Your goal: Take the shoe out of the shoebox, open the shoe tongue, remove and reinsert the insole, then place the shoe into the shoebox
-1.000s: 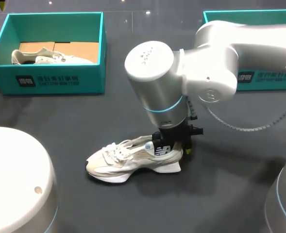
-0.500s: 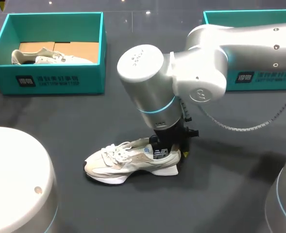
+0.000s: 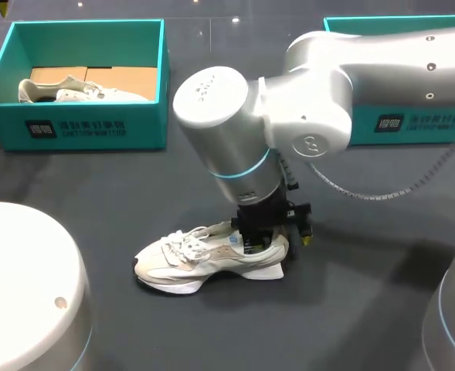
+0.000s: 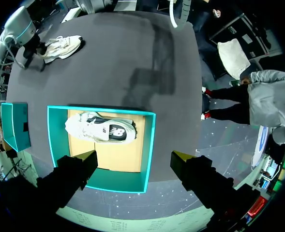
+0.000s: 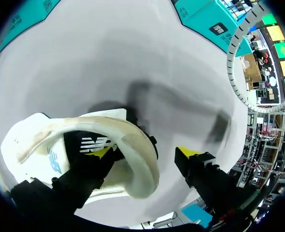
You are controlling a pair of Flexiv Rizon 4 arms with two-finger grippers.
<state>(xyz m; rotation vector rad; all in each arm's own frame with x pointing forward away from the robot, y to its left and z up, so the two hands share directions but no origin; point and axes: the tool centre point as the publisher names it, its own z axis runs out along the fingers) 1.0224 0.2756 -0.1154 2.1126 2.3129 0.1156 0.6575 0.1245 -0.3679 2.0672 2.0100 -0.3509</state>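
Right gripper (image 5: 144, 152) was opening astride the heel of the pale shoe (image 3: 204, 259), one yellow-tipped finger down inside the collar and the other outside it with a sliver of table showing between finger and heel, so nothing was pinched any longer. That straddle looked like the release after clamping the heel wall. The shoe sat upright on its sole on the dark table (image 3: 351, 309), toe toward the robot's left, laces loose, well apart from both teal boxes. Its inside carried a white logo on black near the heel, and a small round blue mark showed on the lining inside.

Left gripper (image 4: 131, 162) hung high over the left shoebox (image 3: 80, 127), its fingers wide apart and holding nothing, apparently kept clear while the other arm worked. A second shoe (image 3: 80, 91) sat upright in that box on brown card. The box front bore a dark emblem beside two lines of dark characters, and the right shoebox (image 3: 412, 124), its inside hidden behind the right arm, bore the same label
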